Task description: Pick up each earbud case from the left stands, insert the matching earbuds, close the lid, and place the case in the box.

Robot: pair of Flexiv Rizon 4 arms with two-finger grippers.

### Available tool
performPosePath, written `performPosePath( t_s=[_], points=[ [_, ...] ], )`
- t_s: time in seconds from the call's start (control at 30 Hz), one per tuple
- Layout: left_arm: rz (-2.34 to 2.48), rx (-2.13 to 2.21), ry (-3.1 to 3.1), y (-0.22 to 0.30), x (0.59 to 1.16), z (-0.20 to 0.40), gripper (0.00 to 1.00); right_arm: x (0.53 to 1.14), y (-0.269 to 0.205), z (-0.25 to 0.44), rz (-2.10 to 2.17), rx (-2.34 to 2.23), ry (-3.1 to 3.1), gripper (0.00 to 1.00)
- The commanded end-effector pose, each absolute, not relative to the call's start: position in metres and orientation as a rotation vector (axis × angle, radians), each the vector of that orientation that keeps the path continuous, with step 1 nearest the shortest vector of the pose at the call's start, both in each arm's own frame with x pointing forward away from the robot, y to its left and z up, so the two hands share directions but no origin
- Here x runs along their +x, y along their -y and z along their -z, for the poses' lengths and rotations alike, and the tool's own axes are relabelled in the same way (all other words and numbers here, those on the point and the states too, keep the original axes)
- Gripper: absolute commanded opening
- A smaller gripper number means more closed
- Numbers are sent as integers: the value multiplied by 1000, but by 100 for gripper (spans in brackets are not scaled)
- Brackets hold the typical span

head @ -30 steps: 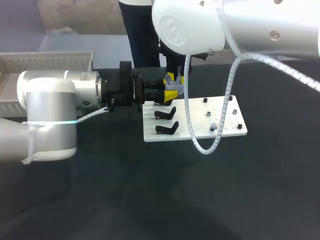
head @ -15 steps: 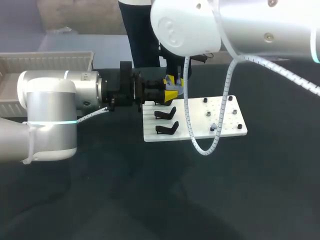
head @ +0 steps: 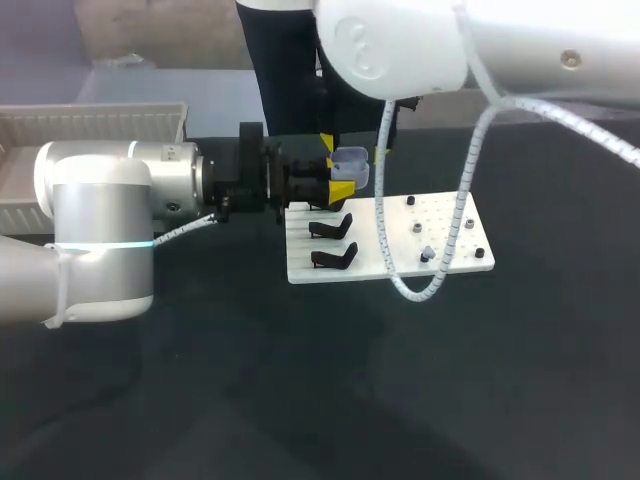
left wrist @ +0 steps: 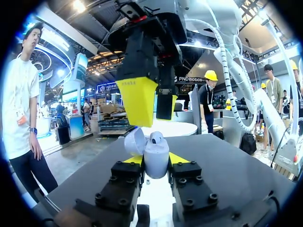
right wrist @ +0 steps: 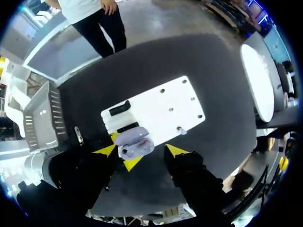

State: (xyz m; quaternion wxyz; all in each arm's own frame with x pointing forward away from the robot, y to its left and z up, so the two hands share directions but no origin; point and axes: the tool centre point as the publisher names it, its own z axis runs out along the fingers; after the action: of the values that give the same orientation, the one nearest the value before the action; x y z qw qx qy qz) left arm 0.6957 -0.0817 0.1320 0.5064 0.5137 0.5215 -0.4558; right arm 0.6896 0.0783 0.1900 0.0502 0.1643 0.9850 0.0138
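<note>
Opened since the earlier frames, the right gripper point(left wrist: 154, 118) hangs just above the earbud case point(left wrist: 156, 161), fingers apart with nothing between them. Left gripper point(left wrist: 155, 165) clamps the lilac case from both sides above the white stand plate point(head: 440, 240); lid point(left wrist: 134, 142) open, one earbud point(left wrist: 156, 138) showing on top. Risk: a press on the lid may tilt the case in the grip, or jam on an earbud sitting proud. Black table point(head: 300, 400) carries the plate, three bare black stands point(head: 333, 225) and, far left, the white box point(head: 90, 125)
</note>
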Motion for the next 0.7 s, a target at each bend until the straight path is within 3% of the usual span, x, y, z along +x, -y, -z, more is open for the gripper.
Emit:
performPosePath(
  t_s=[0.03,0.7],
  points=[
    [1093,1235,-1259,82,694,-132,0,656,-52,-195,-178,413,-2914,100],
    [1093,1235,-1259,82,694,-132,0,599,-12,-200,-61,118,-2841,100]
  ],
)
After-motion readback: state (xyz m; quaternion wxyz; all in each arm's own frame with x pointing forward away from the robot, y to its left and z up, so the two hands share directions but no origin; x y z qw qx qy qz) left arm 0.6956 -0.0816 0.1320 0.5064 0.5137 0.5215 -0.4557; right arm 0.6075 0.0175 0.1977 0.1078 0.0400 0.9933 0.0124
